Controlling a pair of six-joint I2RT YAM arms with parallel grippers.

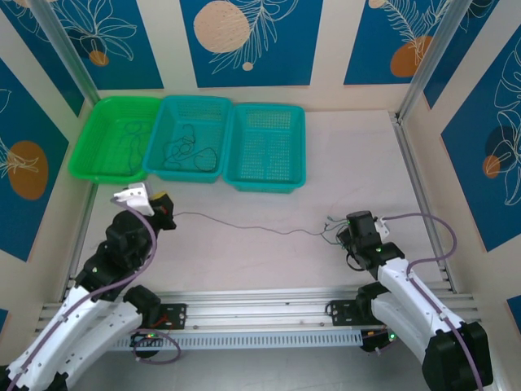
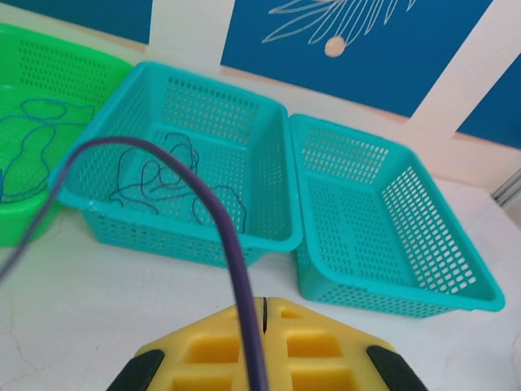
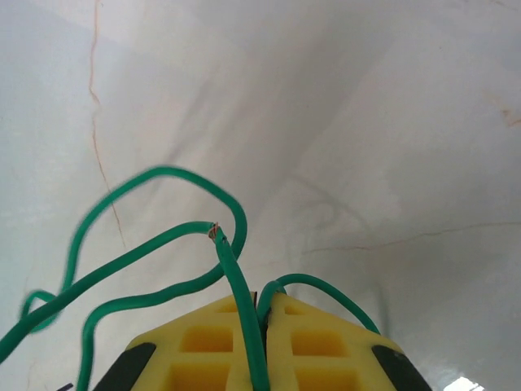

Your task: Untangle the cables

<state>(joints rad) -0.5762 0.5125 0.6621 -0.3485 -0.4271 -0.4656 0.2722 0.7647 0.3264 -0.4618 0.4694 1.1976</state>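
Left pincer clamped on dark cable strung across table toward right pincer; right pincer clamped on curly green cable, near right. Blackish cable coiled in middle teal basket, far left

Robotics lab work cell, aluminium rail frame, printed blue wall panels, plastic sorting baskets

Tangled cables stretch between left tool and right tool.

Glossy plastic green basket; smooth table
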